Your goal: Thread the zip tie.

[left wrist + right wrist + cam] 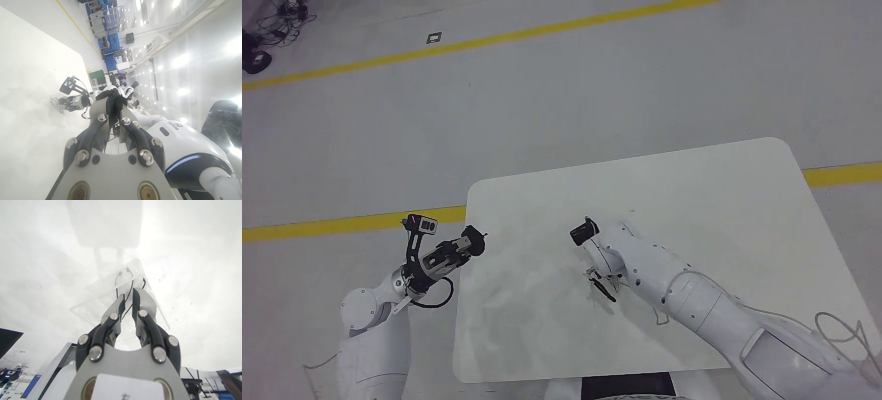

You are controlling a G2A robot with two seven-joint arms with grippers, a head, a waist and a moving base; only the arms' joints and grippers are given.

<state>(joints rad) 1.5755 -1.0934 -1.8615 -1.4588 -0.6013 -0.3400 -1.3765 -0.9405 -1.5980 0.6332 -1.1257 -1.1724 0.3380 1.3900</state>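
White desk (722,200) stands on a grey floor with yellow lines. Over its middle the right gripper (128,292) hangs over a clear plate (90,302), fingers a little apart, the black zip tie (132,283) between them, not pinched. At the left edge the left gripper (113,98) is clenched on a black piece (115,106).

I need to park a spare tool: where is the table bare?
Free: the wide stretch of the white rounded table between the right arm and the far right corner; also the near left part, between the left gripper and the near edge. Crowded: the middle, where the right gripper hangs over thin black zip ties on a clear plastic plate.
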